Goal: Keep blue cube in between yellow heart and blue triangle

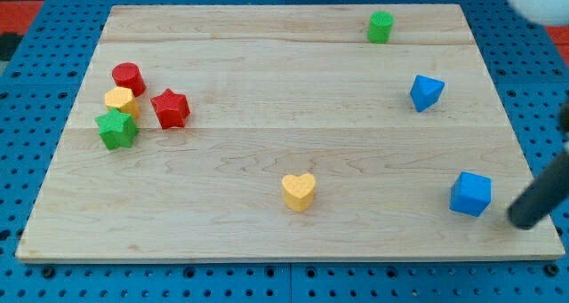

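My tip [522,221] is at the lower right of the wooden worktop [267,161], and the dark rod goes from it up to the view's right edge. This arm has no claw, so there is nothing to be released or clenched; the rod only ends in a plain tip. Just beside my tip, on the view's left of it, is the blue cube [470,195]; I cannot tell if they touch, but a thin gap seems to be there. Above my tip and a little to the left, well apart, stands the blue triangle [426,92]. Far to the left of my tip, at almost the same height, lies the yellow heart [299,192]. Toward the view's top, left of my tip, is a green cylinder [380,27]. Farthest from my tip, at the view's left side, four blocks are close together: a red cylinder [128,77], a yellow block [120,100], a red star [170,108] and a green star [116,129].
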Controlling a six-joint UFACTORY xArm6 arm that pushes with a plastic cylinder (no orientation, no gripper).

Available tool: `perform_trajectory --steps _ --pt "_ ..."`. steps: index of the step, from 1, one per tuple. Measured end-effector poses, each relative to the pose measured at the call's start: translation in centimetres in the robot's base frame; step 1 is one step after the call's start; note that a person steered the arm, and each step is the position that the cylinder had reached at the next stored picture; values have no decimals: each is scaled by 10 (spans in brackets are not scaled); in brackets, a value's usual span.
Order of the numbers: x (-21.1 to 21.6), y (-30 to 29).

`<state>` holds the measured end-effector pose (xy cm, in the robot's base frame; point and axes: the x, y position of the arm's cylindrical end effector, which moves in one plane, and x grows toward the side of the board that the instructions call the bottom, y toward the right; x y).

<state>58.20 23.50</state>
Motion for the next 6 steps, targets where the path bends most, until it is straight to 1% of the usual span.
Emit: perform_trajectory --steps 1,2,3,4,5,6 --pt "-25 -22" --pt "-29 -77" --pt "-28 -118" --pt "-43 -87" --pt "-32 -49" --pt "-35 -9"
